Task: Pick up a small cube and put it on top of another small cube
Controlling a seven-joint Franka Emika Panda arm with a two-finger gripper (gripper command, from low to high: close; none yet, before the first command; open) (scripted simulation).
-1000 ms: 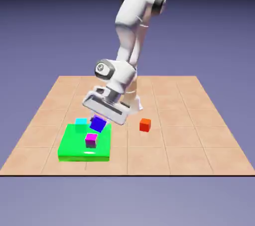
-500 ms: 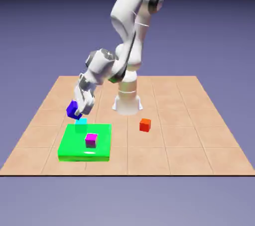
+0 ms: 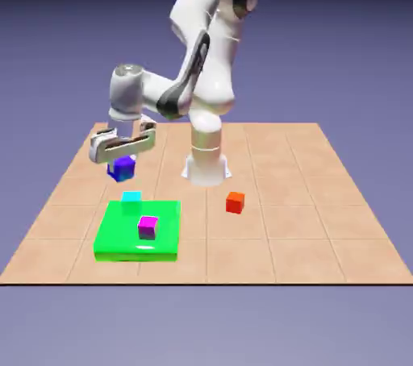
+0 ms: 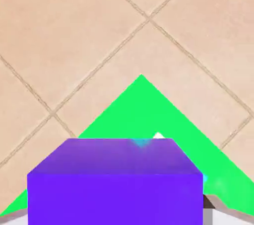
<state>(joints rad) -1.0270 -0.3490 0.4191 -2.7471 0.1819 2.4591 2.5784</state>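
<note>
The gripper is closed on the small purple cube and holds it in the air above the desk. Below it lies the green pad, which carries a cyan cube and a magenta cube.

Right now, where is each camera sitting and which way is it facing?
Exterior view: fixed, above the table, facing the arm; shows the whole arm and gripper holding the purple cube above the cyan cube.
Hand view: on the hand, looking down past the purple cube at the green pad.
Shared: purple cube, green pad, tiled table.
</note>
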